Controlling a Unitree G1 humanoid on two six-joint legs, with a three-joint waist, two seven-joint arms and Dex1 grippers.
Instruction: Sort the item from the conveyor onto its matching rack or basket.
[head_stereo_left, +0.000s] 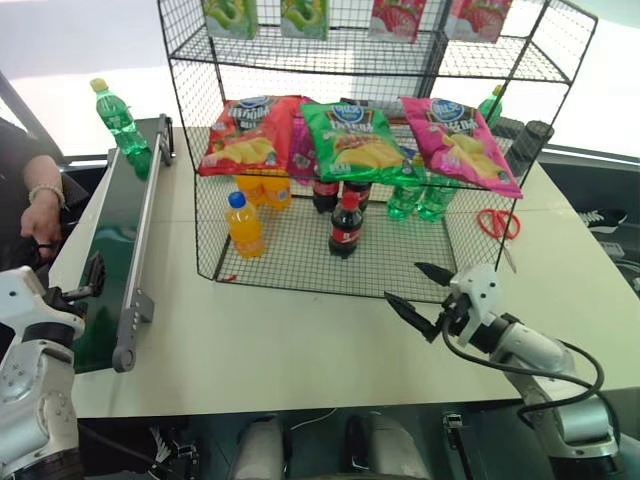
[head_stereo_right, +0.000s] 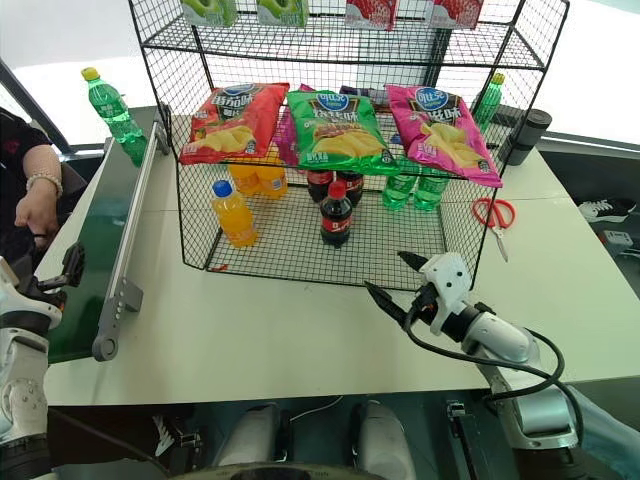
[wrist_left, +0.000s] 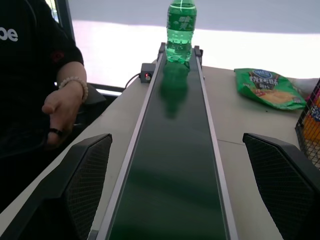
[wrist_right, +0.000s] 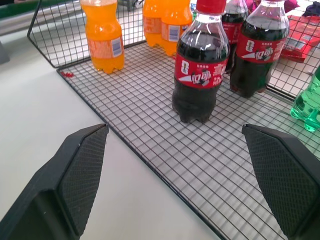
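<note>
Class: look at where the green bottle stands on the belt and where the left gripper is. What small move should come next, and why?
Probably hold the open left gripper in line over the dark green conveyor belt and wait. The clear-green plastic bottle with a yellow cap stands upright at the belt's far end, well apart from the fingers, so closing now would catch nothing.

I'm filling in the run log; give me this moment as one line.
item: green bottle upright at conveyor far end | left gripper open over belt | right gripper open before rack | nothing held
</note>
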